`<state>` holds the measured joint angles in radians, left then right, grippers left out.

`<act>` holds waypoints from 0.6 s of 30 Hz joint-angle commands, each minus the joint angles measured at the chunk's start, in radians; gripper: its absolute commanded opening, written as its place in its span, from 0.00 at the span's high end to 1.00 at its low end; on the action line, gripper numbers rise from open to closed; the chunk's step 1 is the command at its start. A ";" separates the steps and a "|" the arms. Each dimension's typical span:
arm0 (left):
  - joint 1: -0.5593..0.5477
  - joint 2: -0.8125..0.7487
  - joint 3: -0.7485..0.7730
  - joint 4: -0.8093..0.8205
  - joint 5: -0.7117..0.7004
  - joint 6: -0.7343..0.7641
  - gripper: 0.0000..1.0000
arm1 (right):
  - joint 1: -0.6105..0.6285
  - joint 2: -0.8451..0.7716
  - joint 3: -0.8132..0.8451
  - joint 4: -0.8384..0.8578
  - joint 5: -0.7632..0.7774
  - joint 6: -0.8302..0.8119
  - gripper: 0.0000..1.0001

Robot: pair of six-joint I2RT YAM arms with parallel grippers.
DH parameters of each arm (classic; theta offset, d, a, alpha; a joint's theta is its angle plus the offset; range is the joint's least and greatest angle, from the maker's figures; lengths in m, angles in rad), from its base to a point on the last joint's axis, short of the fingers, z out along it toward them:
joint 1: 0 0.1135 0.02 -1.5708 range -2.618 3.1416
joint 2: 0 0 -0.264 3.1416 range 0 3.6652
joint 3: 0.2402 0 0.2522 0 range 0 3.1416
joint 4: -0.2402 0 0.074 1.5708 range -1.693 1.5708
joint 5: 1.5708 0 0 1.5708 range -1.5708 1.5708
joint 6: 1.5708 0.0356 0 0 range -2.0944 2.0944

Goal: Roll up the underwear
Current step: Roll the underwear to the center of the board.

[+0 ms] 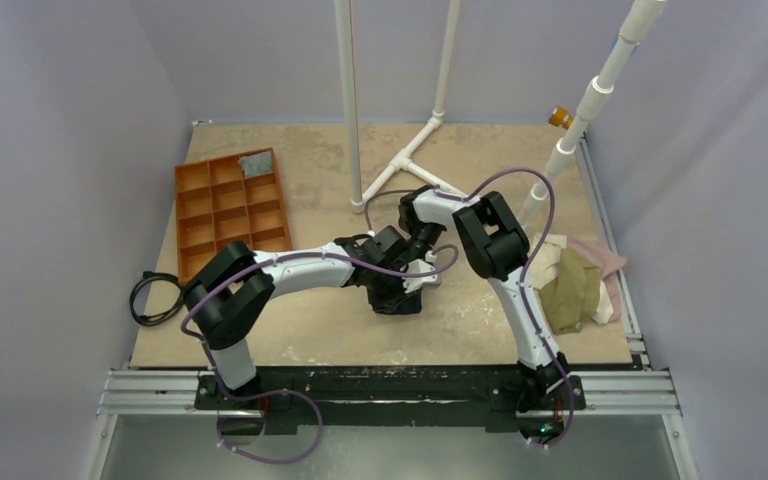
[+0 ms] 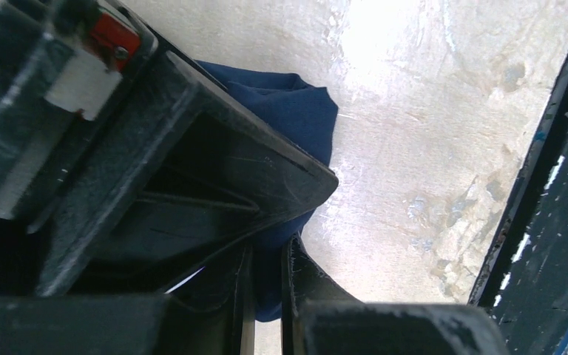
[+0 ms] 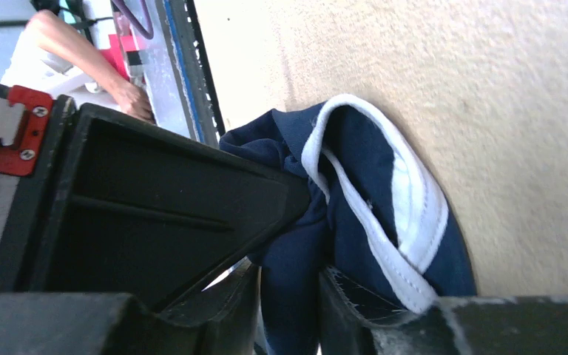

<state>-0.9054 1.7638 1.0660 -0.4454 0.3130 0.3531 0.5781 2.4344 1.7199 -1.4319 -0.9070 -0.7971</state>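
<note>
The underwear is navy cloth with a white trim, bunched on the tan table at its middle. In the right wrist view a fold of it fills the gap between the fingers of my right gripper, which is opening. In the left wrist view another part of the underwear runs down into my left gripper, whose narrow jaws pinch the cloth. From above, the left gripper and right gripper meet tip to tip and hide most of the garment.
An orange compartment tray lies at the back left with a grey cloth in one cell. White pipe stands rise behind the arms. An olive-green garment and pink cloth lie at the right edge.
</note>
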 commanded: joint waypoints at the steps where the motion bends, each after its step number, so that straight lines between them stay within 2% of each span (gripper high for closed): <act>1: -0.018 0.091 -0.023 0.047 0.061 -0.013 1.00 | -0.009 0.000 -0.016 0.218 0.157 -0.060 0.60; 4: -0.018 0.111 -0.013 0.040 0.060 -0.008 1.00 | -0.025 -0.024 -0.021 0.217 0.166 -0.058 0.51; 7: -0.018 0.123 -0.008 0.037 0.056 -0.007 1.00 | -0.041 -0.043 -0.026 0.213 0.180 -0.060 0.47; 18: -0.018 0.159 0.022 0.016 0.031 -0.018 1.00 | -0.104 -0.091 -0.056 0.178 0.213 -0.091 0.46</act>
<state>-0.9081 1.8225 1.1175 -0.4175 0.3733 0.3401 0.4934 2.3650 1.6817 -1.4422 -0.8440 -0.7933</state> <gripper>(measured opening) 0.087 0.522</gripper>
